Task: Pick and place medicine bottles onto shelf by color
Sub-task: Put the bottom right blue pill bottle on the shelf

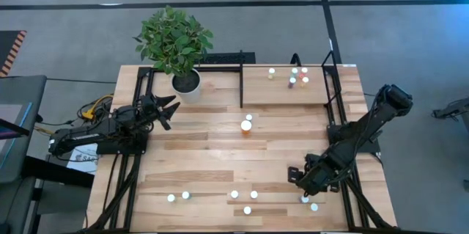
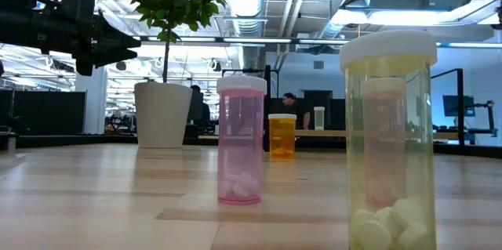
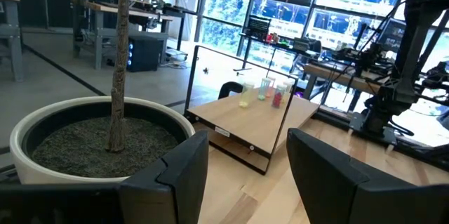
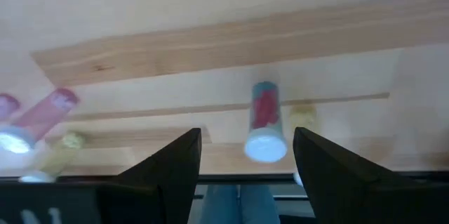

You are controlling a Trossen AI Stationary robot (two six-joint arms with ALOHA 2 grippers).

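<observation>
White-capped and upright, a medicine bottle (image 4: 265, 127) with a red-marked body stands near the table's front edge, centred ahead of the right gripper (image 4: 247, 155), whose fingers are spread apart and empty. The shelf (image 1: 286, 91) lies at the far side. The left gripper (image 3: 247, 168), parted and empty, is parked by the plant pot (image 1: 187, 83). Only the right wrist view shows the alignment; from above, the bottle is partly hidden.

The pale plank tabletop (image 1: 220, 157) carried a white pot with a leafy green plant (image 1: 186, 83) at its far edge and, beside it, a small light-wood shelf framed in black bars (image 1: 282, 91). Five tiny white-capped bottles (image 1: 298, 76) stood clustered on the shelf. On the bare planks stood a larger orange bottle (image 1: 246, 126) near the middle and a scattered row of small white-capped bottles (image 1: 234, 195) along the near edge.
</observation>
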